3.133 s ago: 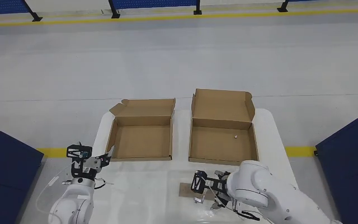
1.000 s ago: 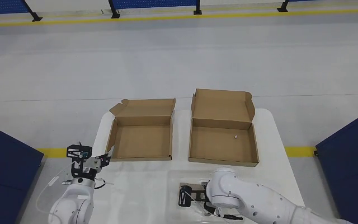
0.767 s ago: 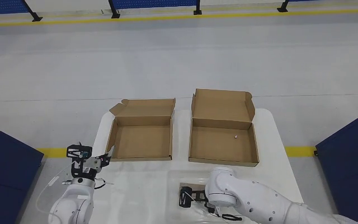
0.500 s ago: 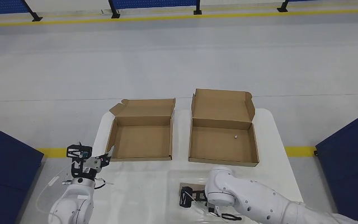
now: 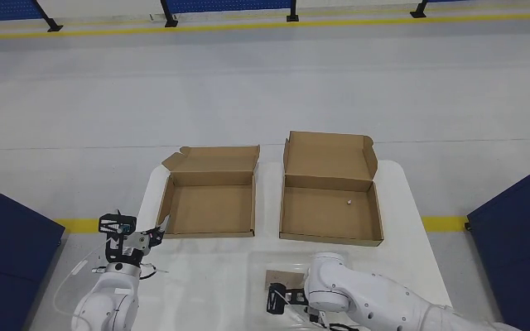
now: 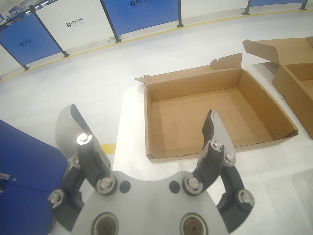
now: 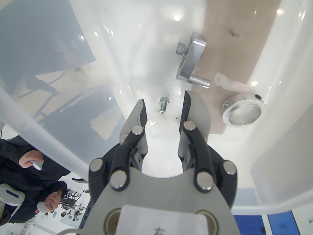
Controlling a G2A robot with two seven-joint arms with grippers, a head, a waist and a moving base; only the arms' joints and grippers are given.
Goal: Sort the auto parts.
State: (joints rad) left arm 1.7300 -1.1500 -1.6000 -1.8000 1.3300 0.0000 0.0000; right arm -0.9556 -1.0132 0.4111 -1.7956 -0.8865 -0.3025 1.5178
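The right hand [image 7: 163, 99] is being held with its fingers apart inside a translucent white bin [image 7: 281, 147], and a small bolt [image 7: 162, 105] is lying on the bin floor between the fingertips, apart from both. Just beyond the bolt, a metal bracket [image 7: 192, 59] with a pin is resting partly on a brown cardboard liner [image 7: 234, 25]. A metal ring collar [image 7: 243, 108] is sitting at the liner's edge, just beside a pale scrap [image 7: 228, 84]. The left hand [image 6: 142, 111] is being held spread, with nothing in it, over the left edge of the surface [image 5: 207, 273], facing an open cardboard box [image 6: 195, 79]. A second open box [image 5: 331, 238] is standing beside the first, on its right, with one small part [image 5: 349, 199] lying in it.
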